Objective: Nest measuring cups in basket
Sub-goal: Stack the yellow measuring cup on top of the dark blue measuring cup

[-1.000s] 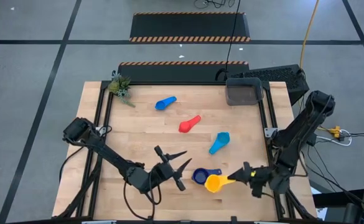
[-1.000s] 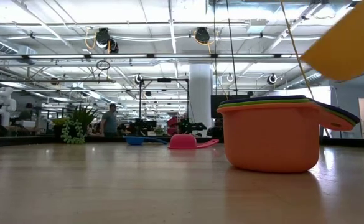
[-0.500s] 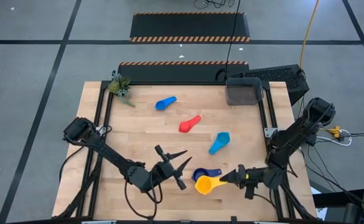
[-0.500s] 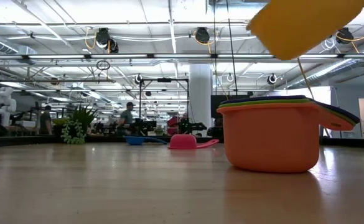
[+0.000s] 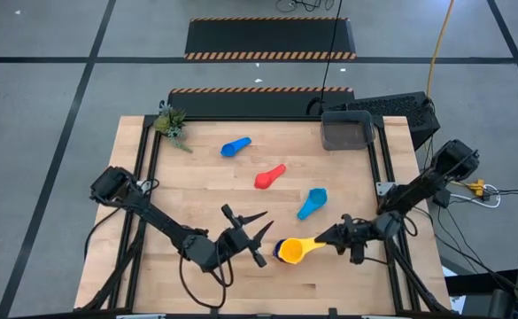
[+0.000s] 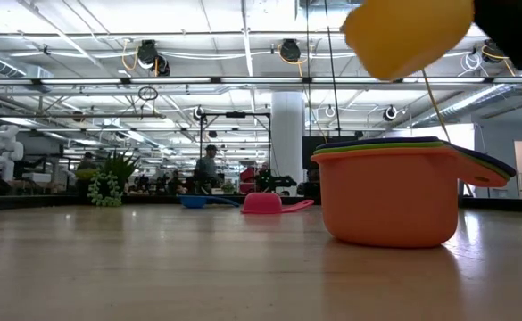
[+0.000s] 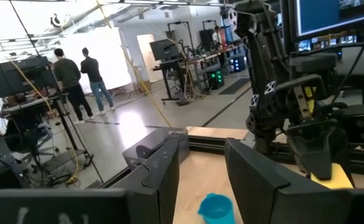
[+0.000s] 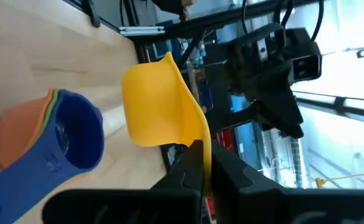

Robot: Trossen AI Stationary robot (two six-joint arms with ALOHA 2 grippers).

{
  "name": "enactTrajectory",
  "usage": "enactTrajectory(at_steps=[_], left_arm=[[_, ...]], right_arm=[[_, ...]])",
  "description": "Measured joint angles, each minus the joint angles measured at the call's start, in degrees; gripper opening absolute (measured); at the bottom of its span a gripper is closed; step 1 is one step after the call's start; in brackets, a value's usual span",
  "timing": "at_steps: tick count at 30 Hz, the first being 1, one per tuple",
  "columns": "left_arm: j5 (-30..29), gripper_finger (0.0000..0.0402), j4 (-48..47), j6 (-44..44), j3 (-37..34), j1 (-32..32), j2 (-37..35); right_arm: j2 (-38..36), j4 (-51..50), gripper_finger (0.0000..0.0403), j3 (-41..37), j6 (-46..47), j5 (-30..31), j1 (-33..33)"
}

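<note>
yellow cup held just over the nested stack

yellow plastic is seen pinched by its handle in the right gripper [image 5: 336,237], whose fingers are closed together on it. the yellow cup [image 5: 290,251] is carried above the table near the front edge, and its long axis runs from the gripper toward the left arm. the stack [image 6: 392,192], an orange cup with green and navy cups inside, stands on the wood directly below it. in the low view a clear gap is kept between the cup bowl and the stack rim, so nothing is touching yet. the coming move is judged to be a lowering, with only a small correction sideways.

the left gripper [image 5: 251,237] waits just beside the stack with fingers partly apart and nothing held. the basket [image 5: 346,130] sits at the far right corner, well apart from the stack.

compared with one second ago, the yellow cup has been carried toward the left arm, over the stack.
</note>
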Motion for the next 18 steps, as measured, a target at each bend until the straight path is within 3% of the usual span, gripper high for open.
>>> enactTrajectory(at_steps=[7,18], left_arm=[[0.77,0.0131,-2.96,-2.27,0.00,0.99,0.00],[3.24,0.0131,-5.19,-4.81,0.00,1.65,0.00]], right_arm=[[3.50,0.02,0.0000,0.05,3.19,-3.58,-2.07],[12.85,9.04,0.0000,0.05,1.66,-2.93,-2.91]])
